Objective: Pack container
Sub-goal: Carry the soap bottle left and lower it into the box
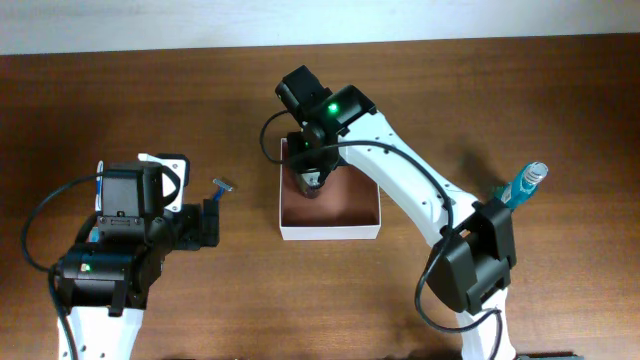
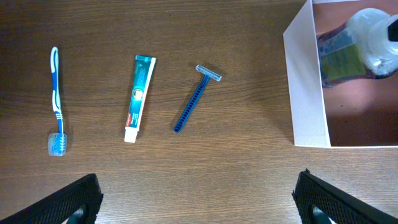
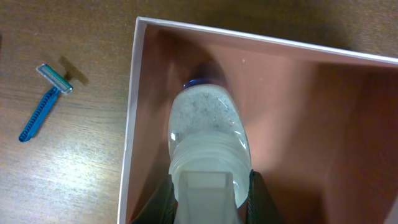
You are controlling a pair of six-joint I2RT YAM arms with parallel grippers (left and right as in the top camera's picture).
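Right gripper [image 3: 210, 186]: clamped on bottle [image 3: 208, 118] inside container [image 3: 131, 124].
Left gripper [image 2: 199, 199]: wide open, empty.
Risk: we judge bottle may topple once released.

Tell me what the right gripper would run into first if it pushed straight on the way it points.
The right gripper is shut on a bottle that leads the way; its far end would meet the container's reddish-brown inside first. Depth is unclear.

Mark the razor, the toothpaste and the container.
razor [image 2: 191, 106], left wrist view, on the blue handle.
toothpaste [image 2: 138, 93], left wrist view, on the middle of the tube.
container [image 2: 308, 87], left wrist view, on its white side wall.
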